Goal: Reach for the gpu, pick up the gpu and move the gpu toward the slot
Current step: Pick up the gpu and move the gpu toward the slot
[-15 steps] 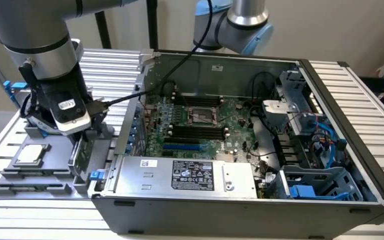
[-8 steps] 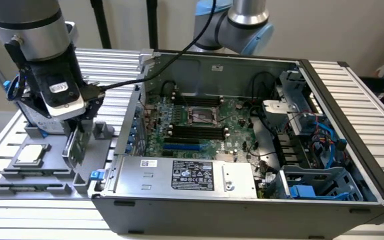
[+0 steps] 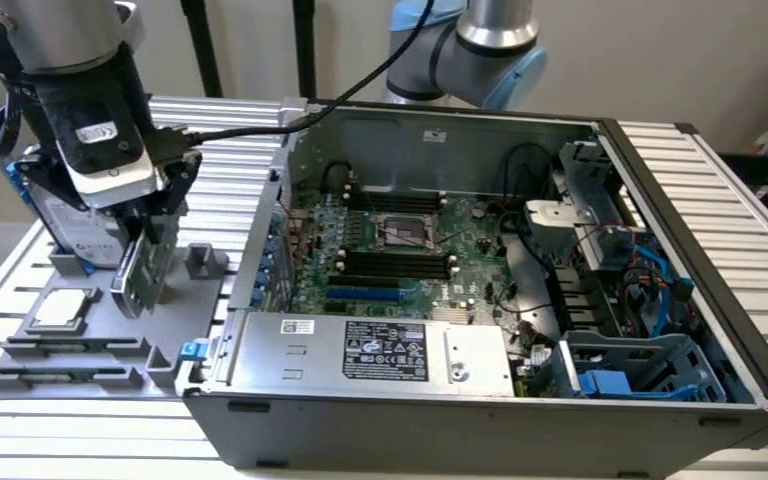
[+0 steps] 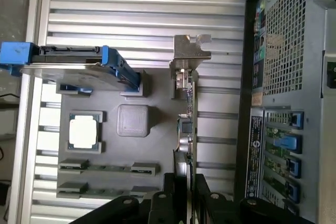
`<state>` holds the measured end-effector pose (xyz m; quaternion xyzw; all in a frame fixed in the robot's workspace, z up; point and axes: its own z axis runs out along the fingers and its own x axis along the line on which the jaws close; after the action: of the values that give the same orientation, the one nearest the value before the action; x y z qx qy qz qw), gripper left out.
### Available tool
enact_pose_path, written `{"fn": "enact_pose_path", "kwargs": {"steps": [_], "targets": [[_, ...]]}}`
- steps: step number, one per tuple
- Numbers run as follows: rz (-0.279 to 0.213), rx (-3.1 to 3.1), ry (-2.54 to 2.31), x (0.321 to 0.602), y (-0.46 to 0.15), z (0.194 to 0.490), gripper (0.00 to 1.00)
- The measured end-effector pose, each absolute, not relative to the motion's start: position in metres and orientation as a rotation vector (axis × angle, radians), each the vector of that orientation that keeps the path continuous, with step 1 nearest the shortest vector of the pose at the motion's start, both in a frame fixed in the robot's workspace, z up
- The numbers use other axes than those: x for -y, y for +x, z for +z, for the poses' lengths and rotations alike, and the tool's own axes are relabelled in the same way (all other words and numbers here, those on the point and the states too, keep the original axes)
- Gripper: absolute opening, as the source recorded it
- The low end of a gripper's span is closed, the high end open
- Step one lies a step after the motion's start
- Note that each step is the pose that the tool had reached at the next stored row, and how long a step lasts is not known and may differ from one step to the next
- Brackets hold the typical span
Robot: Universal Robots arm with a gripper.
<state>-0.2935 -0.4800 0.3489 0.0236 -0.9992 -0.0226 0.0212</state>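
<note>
Two fingers [image 4: 169, 199] pinching the upright gpu [image 4: 189, 124] between them, one on each face

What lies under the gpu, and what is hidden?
Beneath the gpu lie the gray parts tray and the slatted table. The spot directly under its lower edge is covered by the card.

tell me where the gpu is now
On the exterior view's left, the gpu stands upright in the gripper over the grey parts tray, beside the computer case.
</note>
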Motion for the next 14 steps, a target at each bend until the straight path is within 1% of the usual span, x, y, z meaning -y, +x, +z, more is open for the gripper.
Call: {"fn": "enact_pose_path", "kwargs": {"steps": [8, 14], "targets": [[-0.076, 3.097, 0.073, 0.482, -0.283, 0.385, 0.26], [-0.092, 3.097, 0.074, 0.484, -0.259, 0.409, 0.26]]}}
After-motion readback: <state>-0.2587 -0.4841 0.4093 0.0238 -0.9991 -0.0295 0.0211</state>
